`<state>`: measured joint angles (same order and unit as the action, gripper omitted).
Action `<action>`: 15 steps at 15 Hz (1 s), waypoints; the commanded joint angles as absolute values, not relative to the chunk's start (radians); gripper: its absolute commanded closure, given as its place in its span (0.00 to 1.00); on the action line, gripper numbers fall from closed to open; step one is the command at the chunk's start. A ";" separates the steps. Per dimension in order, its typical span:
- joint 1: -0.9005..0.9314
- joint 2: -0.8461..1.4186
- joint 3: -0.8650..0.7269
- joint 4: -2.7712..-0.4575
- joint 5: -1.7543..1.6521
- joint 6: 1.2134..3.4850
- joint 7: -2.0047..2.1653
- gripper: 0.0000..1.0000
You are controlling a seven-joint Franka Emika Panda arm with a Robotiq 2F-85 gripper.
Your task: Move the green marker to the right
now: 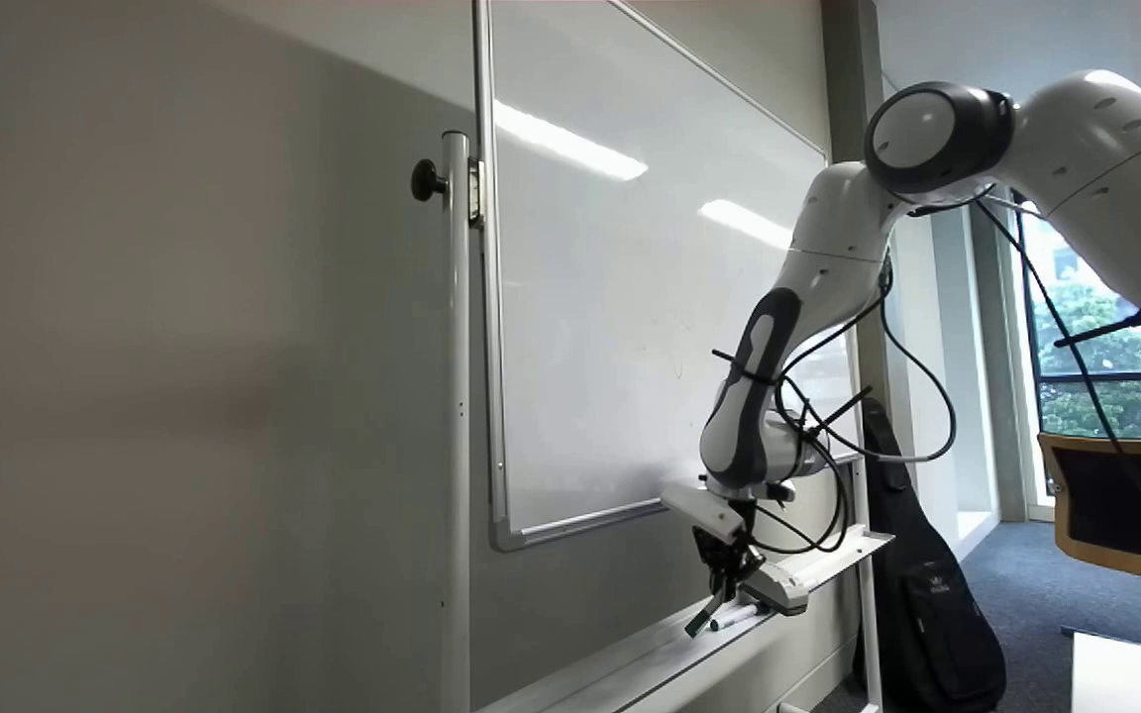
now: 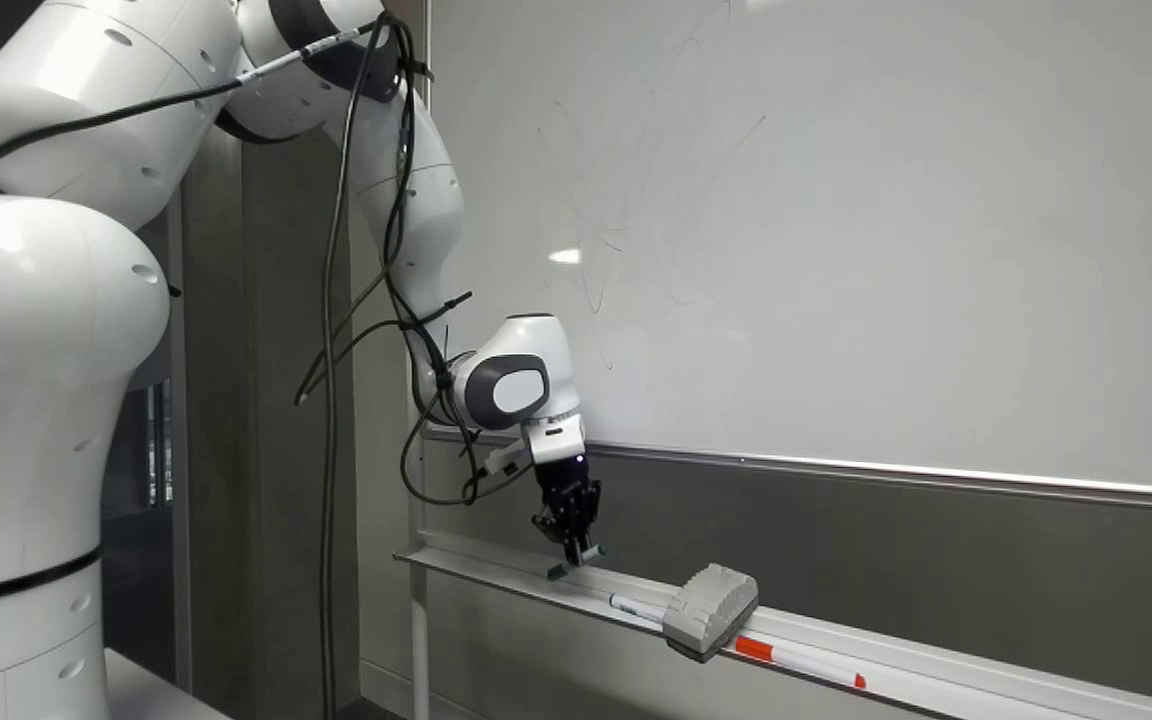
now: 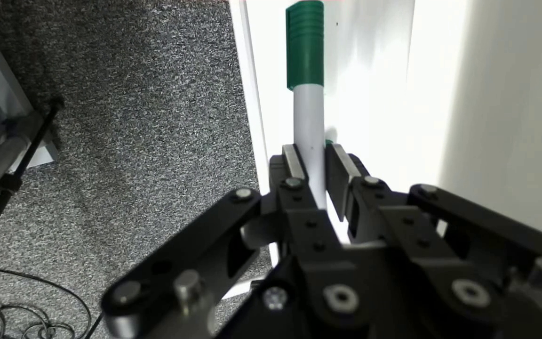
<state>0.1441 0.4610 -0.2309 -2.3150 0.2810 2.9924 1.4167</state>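
The green marker has a white body and a green cap. In the wrist view its white body (image 3: 308, 117) runs up from between the fingers, with the cap at the top edge. My gripper (image 3: 312, 162) is shut on the marker's body. In both exterior views the marker (image 1: 699, 622) (image 2: 591, 555) sits tilted in the fingertips of the gripper (image 1: 722, 586) (image 2: 574, 548), just above the whiteboard's lower ledge (image 1: 620, 668) (image 2: 496, 577). Part of its body is hidden between the fingers. A small green bit beside the right fingertip in the wrist view is too small to identify.
Another white marker (image 1: 737, 617) (image 2: 636, 608) lies on the ledge near the gripper. A grey eraser (image 1: 778, 589) (image 2: 711, 610) stands beside it, then a red-capped marker (image 2: 801, 660). The whiteboard (image 1: 620, 347) (image 2: 886, 250) rises above. A black bag (image 1: 937, 614) leans behind.
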 commanded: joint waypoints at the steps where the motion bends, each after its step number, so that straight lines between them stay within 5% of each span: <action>1: 0.172 0.469 -0.242 -2.321 0.280 3.029 1.459 0.95; 15: 0.303 0.552 -0.345 -2.320 0.291 3.150 1.484 0.95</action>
